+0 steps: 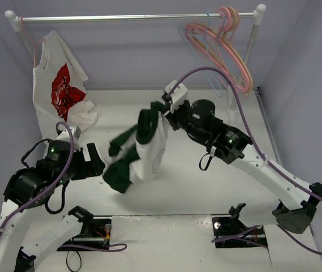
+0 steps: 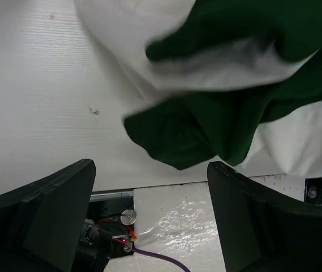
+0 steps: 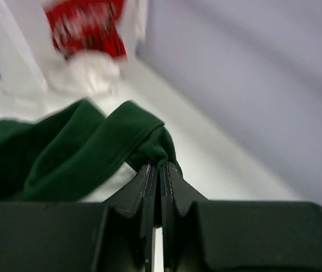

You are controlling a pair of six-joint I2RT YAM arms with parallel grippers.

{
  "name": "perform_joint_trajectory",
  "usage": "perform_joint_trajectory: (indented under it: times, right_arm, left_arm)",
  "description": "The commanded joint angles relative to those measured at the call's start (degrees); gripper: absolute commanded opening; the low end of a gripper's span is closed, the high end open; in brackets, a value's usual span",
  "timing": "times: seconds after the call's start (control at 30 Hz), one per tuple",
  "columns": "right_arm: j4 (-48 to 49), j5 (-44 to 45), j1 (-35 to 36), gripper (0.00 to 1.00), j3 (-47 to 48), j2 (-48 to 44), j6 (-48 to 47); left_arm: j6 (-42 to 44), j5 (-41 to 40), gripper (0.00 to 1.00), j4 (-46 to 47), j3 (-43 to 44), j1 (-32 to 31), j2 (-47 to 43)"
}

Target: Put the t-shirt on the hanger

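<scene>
I count two shirts, two arms and one rail [image 1: 138, 17]. At 10 o'clock a white shirt [image 1: 56, 85] with a red print hangs from the rail, soft and droopy, its bottom bunched on the table [image 1: 194, 187].

At 8 o'clock my left gripper [image 1: 97, 161] has its two dark fingers [image 2: 64, 192] spread wide with nothing between them. The t-shirt [image 1: 128, 164] is just past them; I cannot tell if they touch.

The t-shirt is in the middle, lifted off the table. It is a crumpled lump of green cloth with a big white patch, so I cannot make out its sleeves or neck.

My right gripper [image 1: 162, 115] pinches a green fold at the top, fingers tight together [image 3: 161, 170].

At 1 o'clock thick pink hangers [image 1: 231, 48] overlap, so I cannot count them. One thin blue hanger [image 1: 214, 80] is half hidden behind them.
</scene>
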Motion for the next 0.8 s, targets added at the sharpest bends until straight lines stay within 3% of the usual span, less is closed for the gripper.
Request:
perform_joint_trajectory:
  times: [0.0,0.13,0.37,0.5,0.57,0.7,0.77]
  right_arm:
    - [-4.81,11.17,-1.65,0.0,-10.71,-0.68,9.82]
    - [-10.98,10.85,-4.55,0.0,-19.42,-0.43,20.38]
    - [-11.78,6.44,-5.43,0.0,-26.21,2.74,25.16]
    - [-13.44,5.92,-7.53,0.08,-25.59,4.84,25.77]
    - [-14.67,5.83,-9.55,0.2,-25.77,5.37,26.91]
    - [-15.12,5.82,-12.02,0.22,-26.99,5.29,28.23]
    - [-15.29,6.26,-12.2,0.29,-27.09,5.2,28.76]
  left_arm:
    - [1.64,1.09,0.81,5.35,0.79,-0.16,3.55]
    - [1.82,7.57,0.8,11.15,-4.46,-0.16,5.22]
    - [-3.45,20.68,0.64,30.37,-15.81,-1.82,9.08]
    - [-4.51,20.61,0.64,36.64,-17.5,-5.15,12.77]
    - [-3.72,19.47,0.64,38.57,-16.88,-6.74,16.28]
    - [-2.14,18.32,0.64,42.35,-15.74,-11.05,22.44]
    - [-1.09,17.53,0.64,43.85,-15.56,-12.19,25.33]
